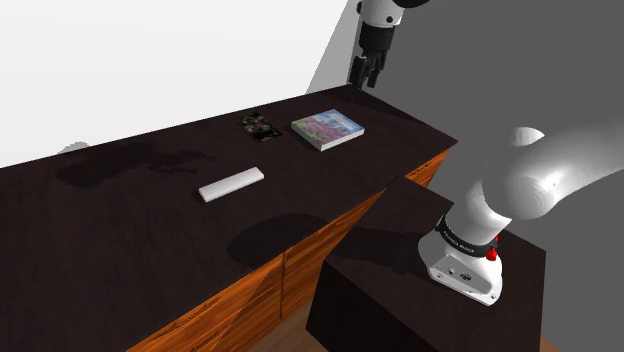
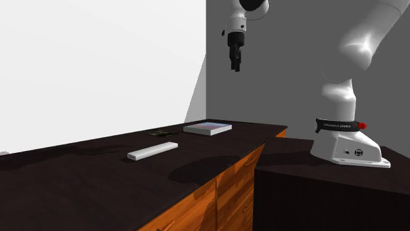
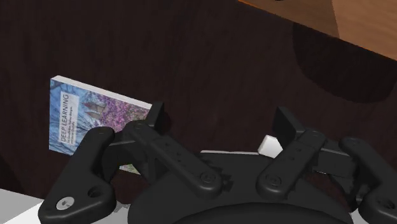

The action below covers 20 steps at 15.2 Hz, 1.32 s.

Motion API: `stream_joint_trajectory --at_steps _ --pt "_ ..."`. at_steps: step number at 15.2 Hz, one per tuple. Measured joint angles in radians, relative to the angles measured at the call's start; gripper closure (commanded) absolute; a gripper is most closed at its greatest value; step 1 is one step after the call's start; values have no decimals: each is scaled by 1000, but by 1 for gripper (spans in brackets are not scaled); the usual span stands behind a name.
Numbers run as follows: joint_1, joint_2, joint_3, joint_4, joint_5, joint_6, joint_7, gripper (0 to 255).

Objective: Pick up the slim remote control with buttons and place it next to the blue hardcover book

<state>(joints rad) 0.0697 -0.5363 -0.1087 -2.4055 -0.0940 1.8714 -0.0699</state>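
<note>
**Gripper and remote before the pick.** The gripper [image 1: 367, 68] hangs high above the far end of the table [image 1: 120, 230]. In the wrist view its two black fingers stand apart with nothing between them.

The remote [image 1: 231, 184], drawn plain white, lies flat on the dark tabletop near the table's middle, well apart from the gripper. It is judged light, stiff and thin. As a slim bar it offers little height to pinch, so the fingers would best close across its narrow width at mid-length. A straight descent from above should keep it from tipping or skidding on the smooth top.

The book [image 1: 327, 129], with a blue and purple cover, lies flat to the shoulder view's right of the remote, near the table's end. A small dark patterned card [image 1: 257, 126] lies near the book, on its left in that view. Nothing stands between remote and book. Since the card occupies one side of the book, the bare tabletop on the book's near side looks the freer spot. The stand [image 1: 420, 300] sits beside the table's long drawer front.
</note>
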Motion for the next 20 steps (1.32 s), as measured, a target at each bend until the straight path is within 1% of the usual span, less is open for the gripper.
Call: stream_joint_trajectory --at_steps 2,7,13,20 --pt "19 61 -7 5 2 58 -45 0" --pt "68 242 -14 67 19 179 -158 0" --pt "114 454 -5 159 49 301 -294 0" --pt "152 688 34 296 77 400 -440 0"
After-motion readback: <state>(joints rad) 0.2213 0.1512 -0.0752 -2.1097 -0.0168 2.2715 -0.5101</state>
